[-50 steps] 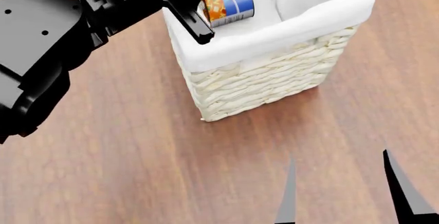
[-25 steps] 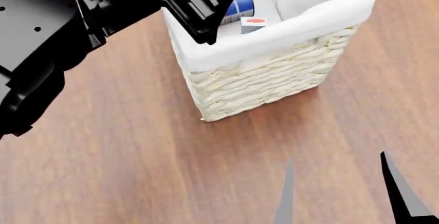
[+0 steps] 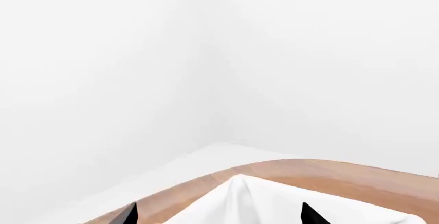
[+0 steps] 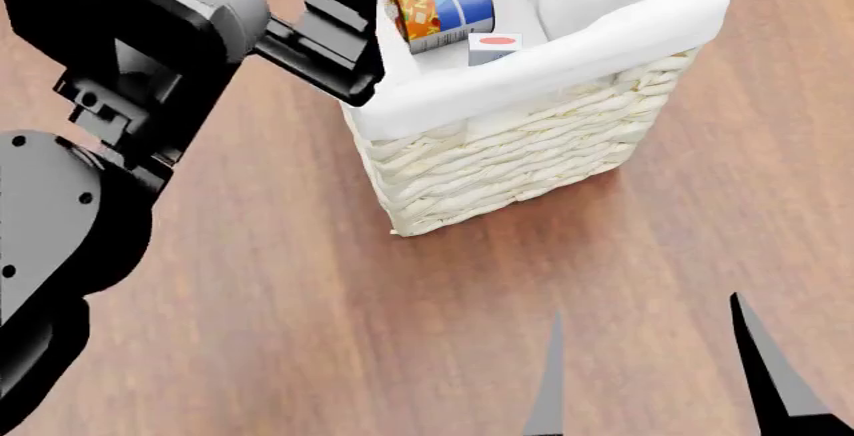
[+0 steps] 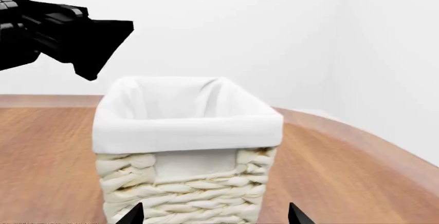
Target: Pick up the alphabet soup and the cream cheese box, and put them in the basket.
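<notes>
Left pincer [image 4: 350, 16] is released and empty from what I see, sitting up by the basket [image 4: 534, 146] rim. Right pincer [image 4: 647, 376] is spread open too, low over the wooden worktop [image 4: 267, 306]. Alphabet soup [image 4: 441, 6] lies inside the basket with the cream cheese box [image 4: 494, 48] right beside it.

blue alphabet soup [image 4: 443, 6] lies beside white cream cheese box [image 4: 494, 48] inside wicker basket [image 4: 534, 156].

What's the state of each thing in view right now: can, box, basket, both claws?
alphabet soup: lying on its side inside the basket, released.
cream cheese box: inside the basket, beside the can.
basket: upright on the wooden table, holding both items.
left claw: open, empty, at the basket's rim.
right claw: open, empty, low over the table, apart from the basket.
</notes>
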